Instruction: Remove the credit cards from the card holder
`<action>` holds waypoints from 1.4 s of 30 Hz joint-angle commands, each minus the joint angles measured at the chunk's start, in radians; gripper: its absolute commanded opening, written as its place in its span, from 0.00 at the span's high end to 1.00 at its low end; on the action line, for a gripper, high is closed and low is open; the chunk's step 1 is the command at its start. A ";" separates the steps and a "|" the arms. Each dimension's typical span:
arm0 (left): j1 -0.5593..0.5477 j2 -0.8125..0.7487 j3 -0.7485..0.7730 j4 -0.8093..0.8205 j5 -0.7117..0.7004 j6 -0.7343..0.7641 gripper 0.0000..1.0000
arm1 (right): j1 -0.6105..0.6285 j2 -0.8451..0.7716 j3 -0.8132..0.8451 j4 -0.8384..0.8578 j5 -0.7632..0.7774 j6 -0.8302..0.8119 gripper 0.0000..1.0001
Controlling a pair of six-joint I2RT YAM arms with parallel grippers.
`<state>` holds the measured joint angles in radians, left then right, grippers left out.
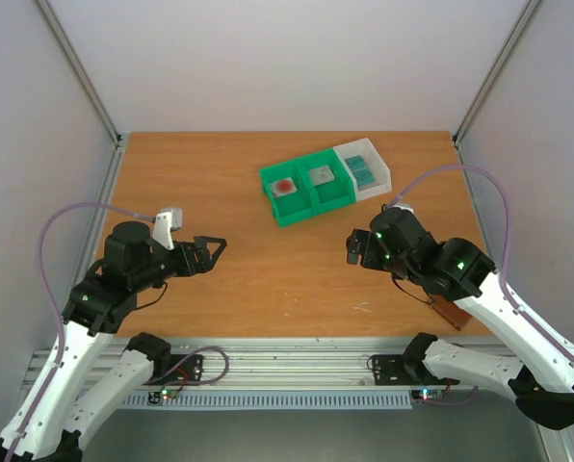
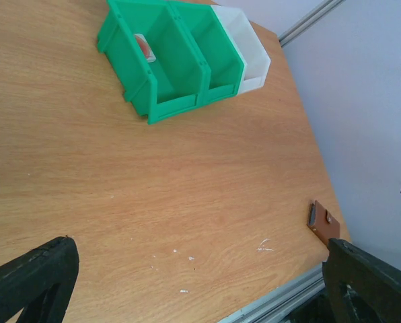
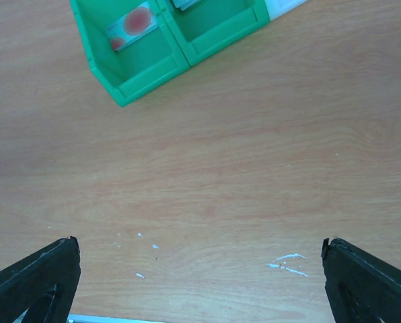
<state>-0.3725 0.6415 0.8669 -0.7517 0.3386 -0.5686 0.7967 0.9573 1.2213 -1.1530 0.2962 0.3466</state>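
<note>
Near the right table [image 1: 268, 289] edge, to the right of my right gripper [image 1: 353, 248], sits the card holder [image 1: 451, 313], partly under the right arm [image 1: 489, 298]; left gripper [image 1: 215, 256] is well apart. Both grippers wide open, empty.

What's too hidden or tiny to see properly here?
- Card holder: top view, mostly under the right arm; left wrist view, tiny, so any cards inside don't show.
- White bin: teal contents too small in the top view; its wall hides them in the left wrist view.
- Grey tile: cut off by the right wrist view's top edge.
</note>
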 commanded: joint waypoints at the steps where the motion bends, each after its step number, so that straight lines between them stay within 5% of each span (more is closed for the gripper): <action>1: -0.003 -0.004 -0.015 0.040 -0.033 -0.009 0.01 | -0.004 0.004 0.020 -0.003 0.035 -0.006 0.02; 16: -0.003 0.068 -0.014 -0.018 -0.098 0.083 0.01 | -0.032 0.201 0.029 -0.097 0.349 0.115 0.07; 28: -0.004 0.036 -0.051 -0.036 -0.158 0.110 0.01 | -0.334 0.387 -0.036 -0.102 0.246 0.097 0.40; 42: -0.003 -0.024 -0.067 -0.018 -0.201 0.132 0.00 | -0.757 0.492 -0.217 0.059 -0.033 0.113 0.44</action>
<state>-0.3729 0.6418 0.8154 -0.8036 0.1619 -0.4606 0.1093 1.4399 1.0241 -1.1584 0.3470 0.4377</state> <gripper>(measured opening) 0.994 0.557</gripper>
